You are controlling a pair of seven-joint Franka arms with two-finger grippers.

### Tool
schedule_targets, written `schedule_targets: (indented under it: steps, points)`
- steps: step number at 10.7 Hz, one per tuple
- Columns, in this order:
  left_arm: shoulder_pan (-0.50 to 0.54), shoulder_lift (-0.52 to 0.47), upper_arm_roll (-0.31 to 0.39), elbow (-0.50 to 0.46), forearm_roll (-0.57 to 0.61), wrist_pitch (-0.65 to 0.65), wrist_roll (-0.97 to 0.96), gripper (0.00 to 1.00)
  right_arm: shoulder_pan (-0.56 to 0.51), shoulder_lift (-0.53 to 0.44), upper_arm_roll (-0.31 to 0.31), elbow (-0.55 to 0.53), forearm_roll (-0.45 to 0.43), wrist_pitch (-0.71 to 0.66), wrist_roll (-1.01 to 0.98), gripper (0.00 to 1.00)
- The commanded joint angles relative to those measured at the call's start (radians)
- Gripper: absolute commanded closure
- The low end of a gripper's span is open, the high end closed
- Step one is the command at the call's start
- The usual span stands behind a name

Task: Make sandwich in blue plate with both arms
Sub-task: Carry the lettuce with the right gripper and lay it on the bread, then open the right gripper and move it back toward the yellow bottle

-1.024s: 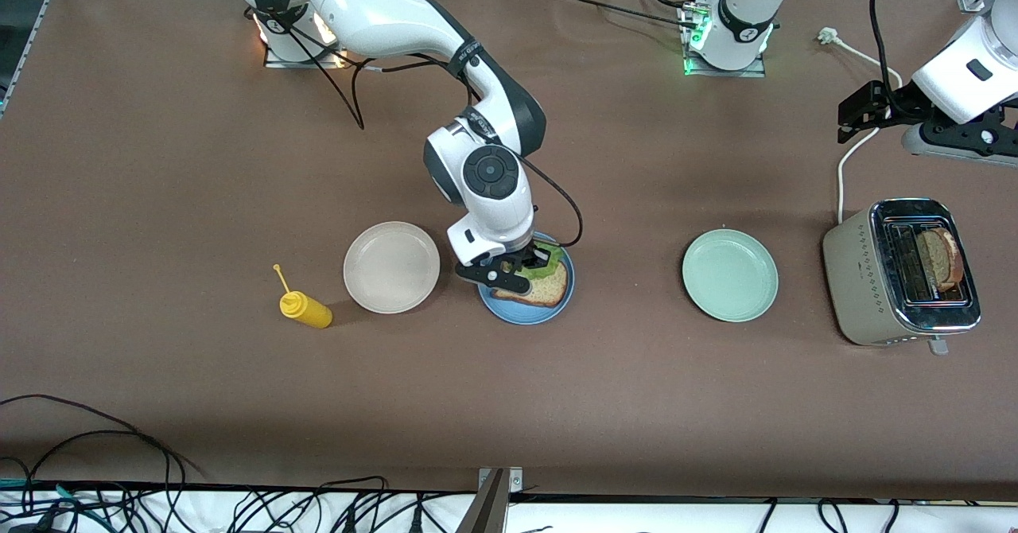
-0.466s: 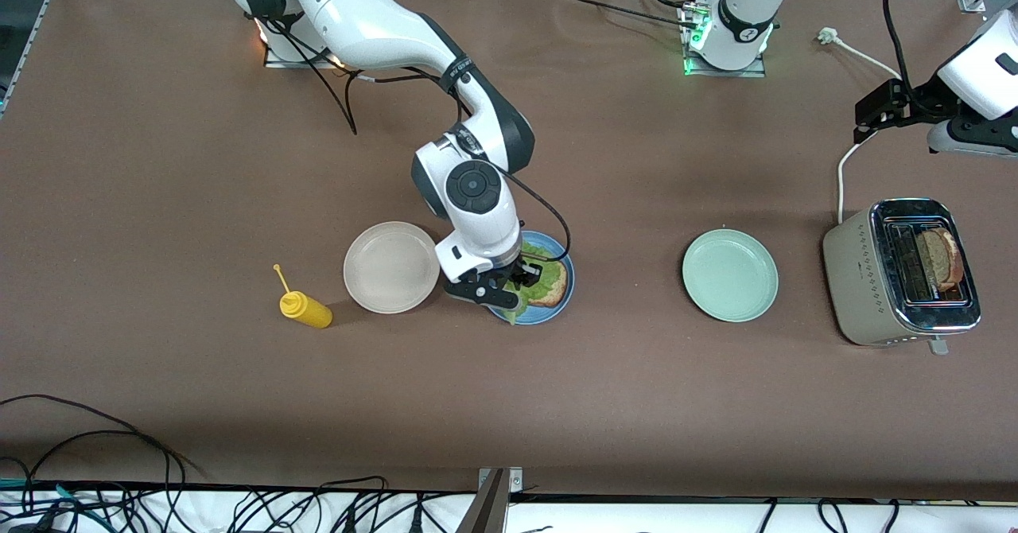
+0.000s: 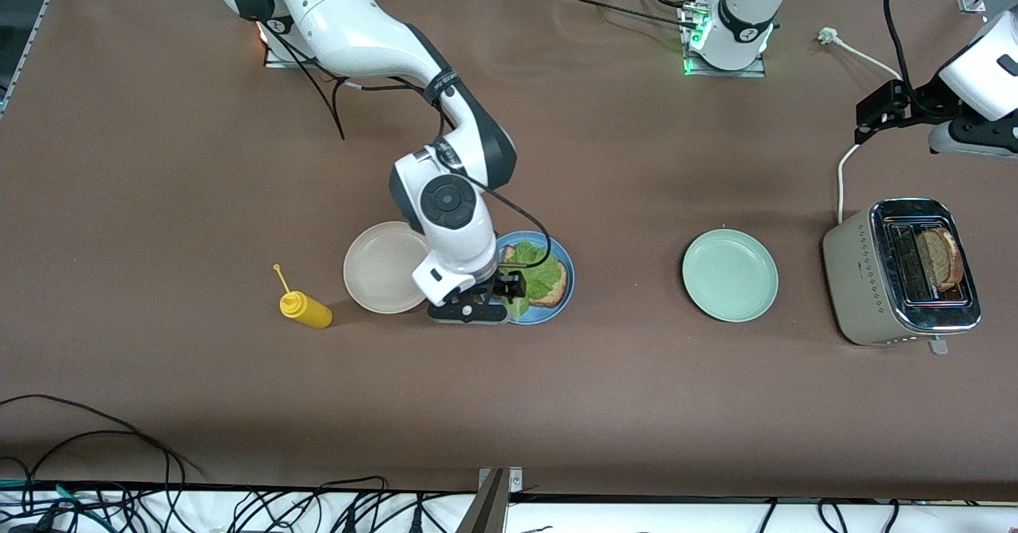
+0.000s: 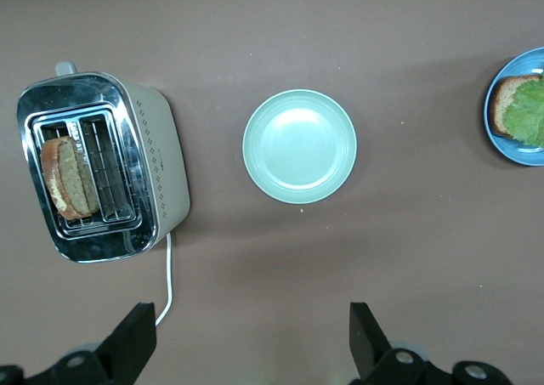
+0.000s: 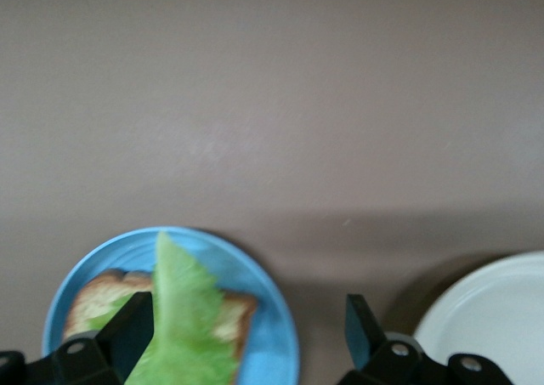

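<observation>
The blue plate [image 3: 557, 306] holds one brown toast slice [image 3: 557, 282] with a green lettuce leaf [image 3: 534, 272] on it. My right gripper [image 3: 501, 294] is low over the plate's edge beside the beige plate. In the right wrist view it is open [image 5: 245, 330], with the lettuce [image 5: 183, 325] beside one finger [image 5: 127, 330] and nothing held. A second toast slice [image 3: 940, 258] stands in the toaster [image 3: 855, 278]. My left gripper [image 4: 251, 342] is open and empty, high over the left arm's end of the table. Its view shows the toaster [image 4: 161, 164] and the blue plate [image 4: 514, 151].
A beige plate [image 3: 374, 266] lies beside the blue plate, partly under the right arm. A yellow squeeze bottle [image 3: 305, 308] lies beside it, toward the right arm's end. A pale green plate [image 3: 729, 274] sits between the blue plate and the toaster. The toaster's white cable [image 3: 841, 163] runs toward the arm bases.
My right gripper moved from over the blue plate toward the beige plate, and the lettuce now lies spread on the toast. My left arm barely moved.
</observation>
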Motion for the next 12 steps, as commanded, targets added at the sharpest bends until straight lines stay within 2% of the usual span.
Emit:
schedule_targets:
  steps: [1, 3, 5, 8, 12]
  points:
    - [0.03, 0.004, -0.002, 0.013, -0.069, -0.022, -0.005, 0.0, -0.141, -0.117, 0.021, -0.118, 0.023, -0.017, -0.372, 0.0]
    - [0.032, 0.004, -0.002, 0.016, -0.07, -0.041, 0.001, 0.0, -0.249, -0.233, 0.076, -0.266, 0.021, -0.011, -0.636, 0.0]
    - [0.03, 0.022, -0.002, 0.016, -0.058, -0.039, -0.008, 0.0, -0.292, -0.341, 0.084, -0.399, 0.01, -0.011, -0.791, 0.0]
    - [0.03, 0.034, -0.002, 0.016, -0.056, -0.038, -0.008, 0.0, -0.316, -0.435, 0.086, -0.498, -0.051, -0.009, -1.024, 0.0]
    - [0.032, 0.036, -0.001, 0.016, -0.054, -0.036, -0.009, 0.0, -0.448, -0.487, 0.087, -0.533, -0.011, -0.015, -1.572, 0.0]
